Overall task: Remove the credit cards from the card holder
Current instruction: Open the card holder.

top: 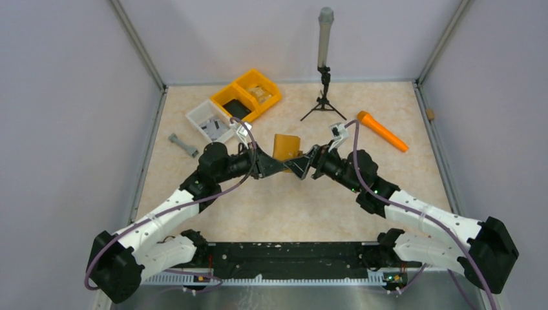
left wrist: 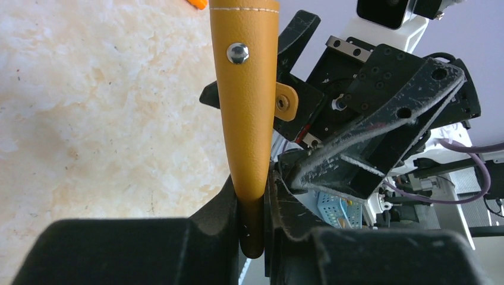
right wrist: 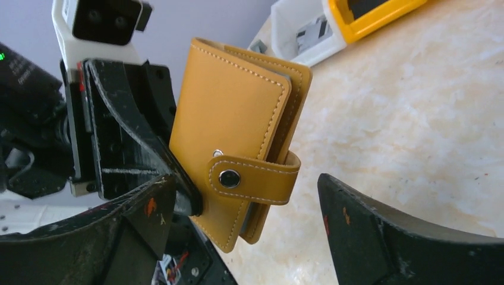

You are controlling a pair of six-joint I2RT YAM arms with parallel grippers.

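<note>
The tan card holder [top: 286, 145] hangs upright above the table's middle, folded. My left gripper [top: 268, 165] is shut on its lower edge, and the left wrist view shows the holder [left wrist: 246, 107] edge-on, pinched between my fingers at the gripper [left wrist: 254, 225]. My right gripper [right wrist: 246, 184] stands open around the holder [right wrist: 232, 119], its fingers [right wrist: 368, 225] clear of the leather. The strap [right wrist: 261, 181] wraps round the open side, its snap just below a bare stud, so it looks undone. The credit cards stay hidden inside, apart from a thin grey sliver [right wrist: 248, 217] between the flaps.
Two joined orange bins [top: 249, 95] and a white bin [top: 210, 121] stand at the back left. A small grey part [top: 183, 144] lies to their left. A tripod with a grey cylinder [top: 323, 77] stands at the back, an orange stick [top: 382, 131] to its right.
</note>
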